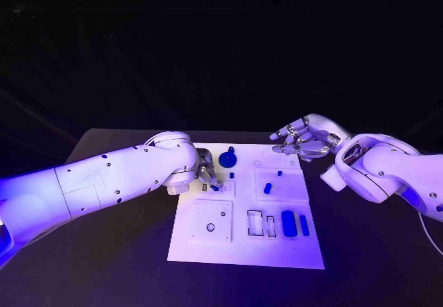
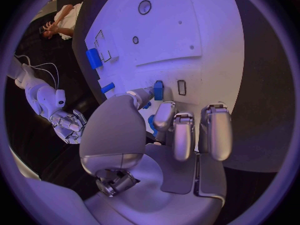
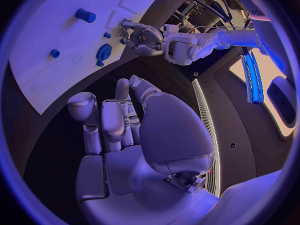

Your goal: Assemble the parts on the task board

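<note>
Black table (image 1: 111, 256) bears flat white task board (image 1: 242, 249), blue parts (image 1: 289, 223).

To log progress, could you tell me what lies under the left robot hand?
The left robot hand hovers over the white task board, touching a small blue part; its palm hides anything beneath.

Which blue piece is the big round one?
The round blue disc part at the white task board's far edge; the other blue parts are small pegs or bars.
</note>
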Robot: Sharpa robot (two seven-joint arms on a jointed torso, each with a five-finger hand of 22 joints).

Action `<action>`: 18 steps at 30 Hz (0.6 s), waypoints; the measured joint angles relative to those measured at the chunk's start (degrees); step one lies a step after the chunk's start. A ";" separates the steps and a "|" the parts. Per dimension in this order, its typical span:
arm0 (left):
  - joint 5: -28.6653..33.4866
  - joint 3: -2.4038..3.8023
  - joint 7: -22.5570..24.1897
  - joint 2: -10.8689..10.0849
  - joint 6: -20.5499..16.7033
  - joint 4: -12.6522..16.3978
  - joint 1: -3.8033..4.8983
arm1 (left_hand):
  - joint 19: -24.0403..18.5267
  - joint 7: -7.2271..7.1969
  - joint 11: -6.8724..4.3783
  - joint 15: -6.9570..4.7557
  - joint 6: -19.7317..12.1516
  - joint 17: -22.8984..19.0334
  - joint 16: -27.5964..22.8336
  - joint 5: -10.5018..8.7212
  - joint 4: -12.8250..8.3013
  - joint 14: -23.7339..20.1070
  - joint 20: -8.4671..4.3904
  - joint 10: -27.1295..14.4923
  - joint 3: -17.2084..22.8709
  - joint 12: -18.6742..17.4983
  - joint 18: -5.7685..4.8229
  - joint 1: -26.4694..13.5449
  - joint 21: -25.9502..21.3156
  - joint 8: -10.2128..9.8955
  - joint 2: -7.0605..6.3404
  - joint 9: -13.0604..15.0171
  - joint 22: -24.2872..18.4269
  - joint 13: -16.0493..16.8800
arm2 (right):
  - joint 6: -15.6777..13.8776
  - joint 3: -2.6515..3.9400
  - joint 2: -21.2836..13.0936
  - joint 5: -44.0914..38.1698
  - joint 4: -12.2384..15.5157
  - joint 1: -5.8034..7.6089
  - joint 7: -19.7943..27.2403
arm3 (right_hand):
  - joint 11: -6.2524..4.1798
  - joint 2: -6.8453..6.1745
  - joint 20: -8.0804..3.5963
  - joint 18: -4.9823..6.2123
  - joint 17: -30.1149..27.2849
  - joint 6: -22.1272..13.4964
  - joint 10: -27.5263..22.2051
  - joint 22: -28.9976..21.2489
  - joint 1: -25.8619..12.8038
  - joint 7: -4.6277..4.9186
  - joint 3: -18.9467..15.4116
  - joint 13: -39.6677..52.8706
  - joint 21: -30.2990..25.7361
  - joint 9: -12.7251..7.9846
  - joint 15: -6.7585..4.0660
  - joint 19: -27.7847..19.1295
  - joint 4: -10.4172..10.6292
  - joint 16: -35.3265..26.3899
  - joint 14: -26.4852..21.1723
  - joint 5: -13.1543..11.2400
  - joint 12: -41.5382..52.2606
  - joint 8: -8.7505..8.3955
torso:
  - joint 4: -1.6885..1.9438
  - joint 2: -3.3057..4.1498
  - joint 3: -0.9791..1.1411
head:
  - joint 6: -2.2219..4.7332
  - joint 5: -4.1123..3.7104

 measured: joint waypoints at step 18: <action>-0.17 0.04 0.26 -0.09 0.51 -0.02 0.01 | 0.01 0.61 -0.62 -0.41 0.62 0.00 0.00 -0.29 -3.74 -0.01 -0.42 0.62 2.20 0.65 0.00 -4.82 0.00 -0.04 1.59 -0.50 -0.01 1.00 | 0.22 -0.01 -0.01 0.17 -0.23 0.00 0.01 | 0.00 0.00 0.00 0.00 0.06 0.00 0.00 -0.08 0.00 0.00 0.16 -0.06 0.00 0.00 0.00 0.00 0.16 -0.23 0.00 0.00 0.00 0.00 | -0.01 0.01 -0.02 | -0.37 0.14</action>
